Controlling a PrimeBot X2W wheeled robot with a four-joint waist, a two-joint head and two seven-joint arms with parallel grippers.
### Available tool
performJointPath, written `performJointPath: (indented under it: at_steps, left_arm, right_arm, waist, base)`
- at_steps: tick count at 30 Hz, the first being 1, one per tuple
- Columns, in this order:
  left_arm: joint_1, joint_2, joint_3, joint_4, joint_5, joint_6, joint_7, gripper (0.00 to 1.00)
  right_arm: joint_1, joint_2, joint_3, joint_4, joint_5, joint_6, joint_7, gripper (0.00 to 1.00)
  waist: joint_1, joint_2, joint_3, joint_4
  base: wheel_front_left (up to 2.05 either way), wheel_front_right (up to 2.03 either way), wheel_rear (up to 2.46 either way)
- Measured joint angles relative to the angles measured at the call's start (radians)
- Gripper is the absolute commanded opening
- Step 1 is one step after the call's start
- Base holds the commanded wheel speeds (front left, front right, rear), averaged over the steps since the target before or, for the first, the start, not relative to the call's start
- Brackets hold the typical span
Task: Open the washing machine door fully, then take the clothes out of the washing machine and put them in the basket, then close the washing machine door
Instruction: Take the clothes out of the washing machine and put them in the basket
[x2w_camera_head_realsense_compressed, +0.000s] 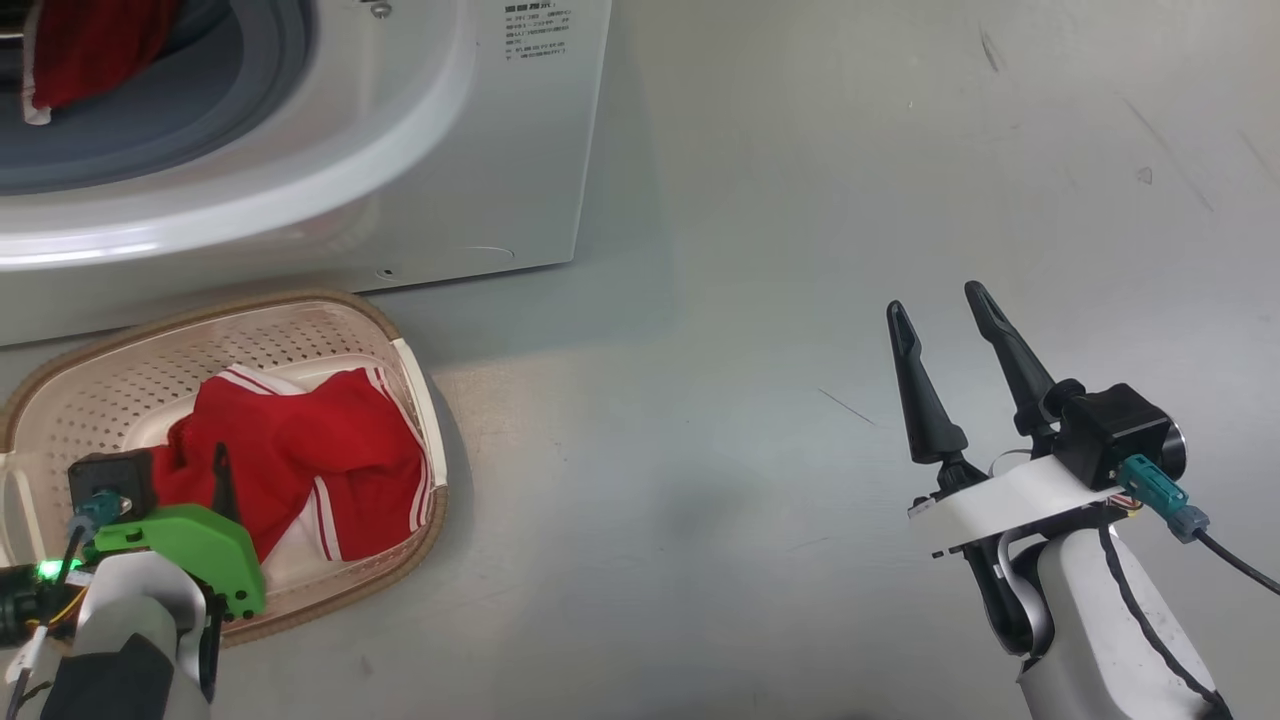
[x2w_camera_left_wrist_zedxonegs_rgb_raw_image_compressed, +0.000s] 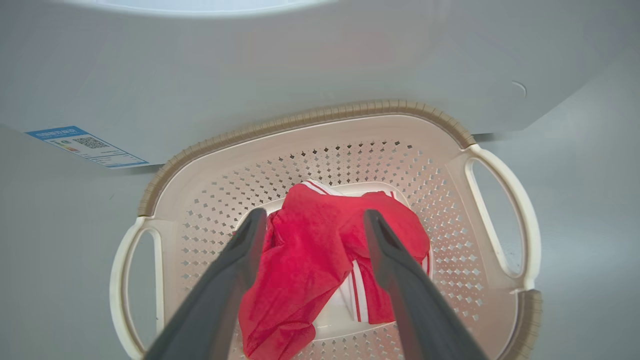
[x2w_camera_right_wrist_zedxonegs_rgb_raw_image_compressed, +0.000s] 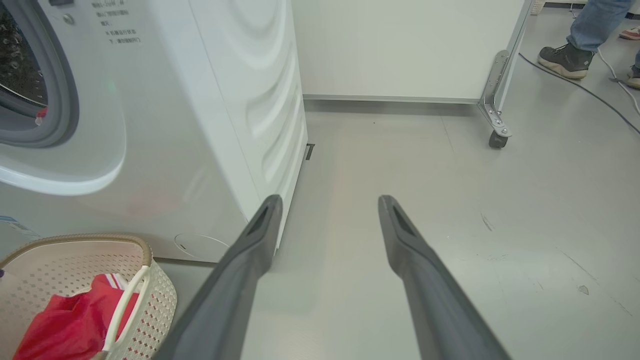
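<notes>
The washing machine stands at the upper left with its round opening uncovered. The washing machine door is out of view. Red clothes still hang inside the drum. Below the machine, the cream basket sits on the floor and holds a red garment with white stripes. My left gripper hovers open just above that garment, one finger on each side and nothing gripped. Far to the right, my right gripper is open over bare floor, holding nothing.
The grey floor stretches out to the right of the machine. Behind it stands a white cabinet on a caster. A person's foot and a cable lie at the far right.
</notes>
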Motion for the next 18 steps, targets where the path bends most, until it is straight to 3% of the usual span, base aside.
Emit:
performJointPath:
  at_steps: [6, 18]
  left_arm:
    - [-0.006, -0.001, -0.012, 0.021, 0.005, -0.002, -0.024, 1.0]
    - [-0.011, -0.013, -0.075, -0.002, 0.046, -0.052, -0.058, 1.0]
  right_arm:
    - [0.0, 0.0, -0.003, 0.007, 0.0, 0.0, 0.0, 1.0]
    - [0.001, 0.0, -0.024, 0.027, 0.001, 0.001, 0.0, 1.0]
  waist:
    - [0.0, 0.0, -0.025, 0.01]
    - [0.0, 0.0, -0.125, 0.042]
  base:
    - [0.0, 0.0, 0.0]
    - [0.0, 0.0, 0.0]
